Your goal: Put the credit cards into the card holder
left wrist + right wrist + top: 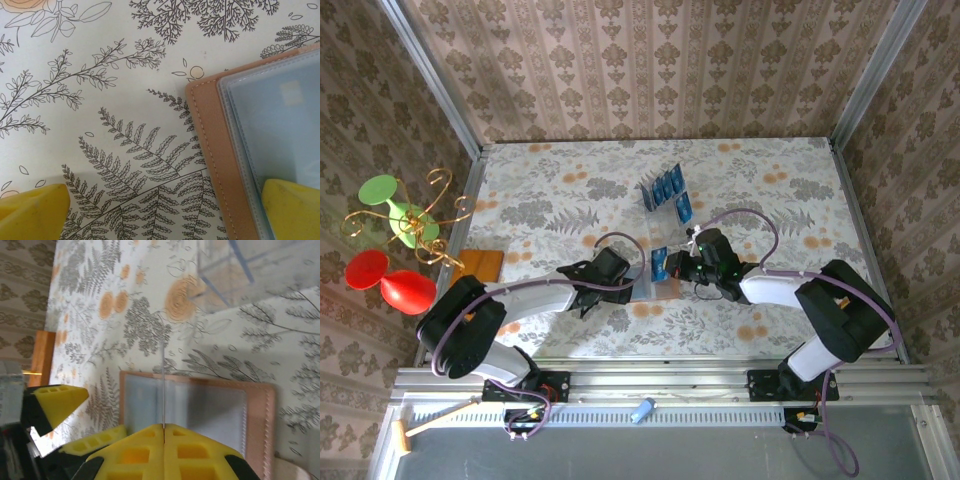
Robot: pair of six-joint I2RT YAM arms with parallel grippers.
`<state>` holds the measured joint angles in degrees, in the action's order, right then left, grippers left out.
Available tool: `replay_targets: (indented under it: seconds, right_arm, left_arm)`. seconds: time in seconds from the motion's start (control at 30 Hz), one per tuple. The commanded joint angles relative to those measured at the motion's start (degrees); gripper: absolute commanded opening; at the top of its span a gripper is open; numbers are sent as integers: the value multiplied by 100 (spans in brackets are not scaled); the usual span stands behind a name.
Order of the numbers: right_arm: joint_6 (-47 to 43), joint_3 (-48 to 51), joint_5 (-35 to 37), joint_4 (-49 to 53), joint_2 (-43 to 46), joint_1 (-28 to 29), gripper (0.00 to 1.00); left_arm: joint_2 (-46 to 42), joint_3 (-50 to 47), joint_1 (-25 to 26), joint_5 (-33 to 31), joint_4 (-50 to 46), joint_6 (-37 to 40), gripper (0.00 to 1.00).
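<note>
Working outward from the near edge, I have the left gripper (160, 215) spread wide. One yellow finger (30, 212) is over bare tablecloth and the other sits over the clear sleeve of the card holder (207, 150), which lies open on the table between the two arms. It looks as if that finger is pinning it.

Just beyond, the right gripper (164, 426) is pinched tight on one credit card (164, 385), held upright on edge right above the holder's sleeves. I'd judge this card is about to go in, not yet seated.

Farther back, several more cards (668, 186) stand in the clear rack (250, 275), so most of the job is left.

The left wrist camera gives me stitching and a pale patch under the sleeve, but I can't tell if that's a card already inside. For the rack's stock I go overhead, and for card-over-sleeve alignment I use the right wrist.
</note>
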<state>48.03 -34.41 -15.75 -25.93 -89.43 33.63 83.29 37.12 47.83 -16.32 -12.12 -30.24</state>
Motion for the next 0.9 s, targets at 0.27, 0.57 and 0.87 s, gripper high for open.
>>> replay_targets:
  seconds: [0.27, 0.57, 0.87]
  right_arm:
    - [318, 236, -348, -1704, -723, -32, 0]
    - [345, 417, -280, -2096, -936, -32, 0]
    - [381, 550, -271, -2468, -1147, -31, 0]
  left_arm:
    - [-155, -207, -43, -65, -300, -38, 100]
    - [-137, -215, -44, -65, -295, -35, 100]
    - [-172, -214, -44, -78, -317, -29, 100]
